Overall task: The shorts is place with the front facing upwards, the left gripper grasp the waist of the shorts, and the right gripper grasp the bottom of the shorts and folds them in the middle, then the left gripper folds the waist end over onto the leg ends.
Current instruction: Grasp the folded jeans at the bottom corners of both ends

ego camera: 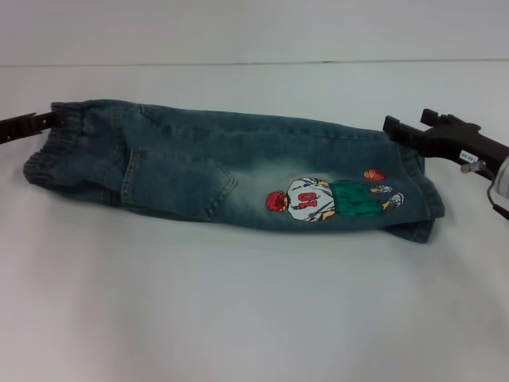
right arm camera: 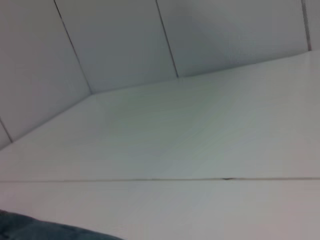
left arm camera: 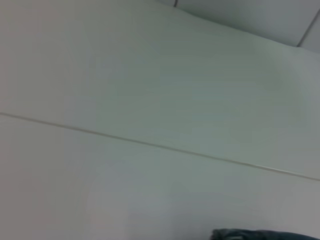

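Head view: the shorts lie on the white table, already doubled lengthwise into one long strip, print side up. The waist is the strip's end on the robot's left; the hems are the opposite end. The left gripper is at the far corner of the waist, its tip touching or overlapping the elastic. Whether its fingers are spread or pinching the band cannot be told. The right gripper sits at the far corner of the hem end, touching the cloth edge; its fingers are spread.

Left wrist view: bare table, with a sliver of denim at the frame's border. No fingers visible.

Right wrist view: table and wall panels, denim in one corner. No fingers visible.

Risk assessment: both grippers stand at corners, not mid-edge. If the left gripper catches only the upper layer of the waist, the lower layer would likely lag and open the fold when carried toward the hems. The hem end already sits uneven, so the final edges may misalign.
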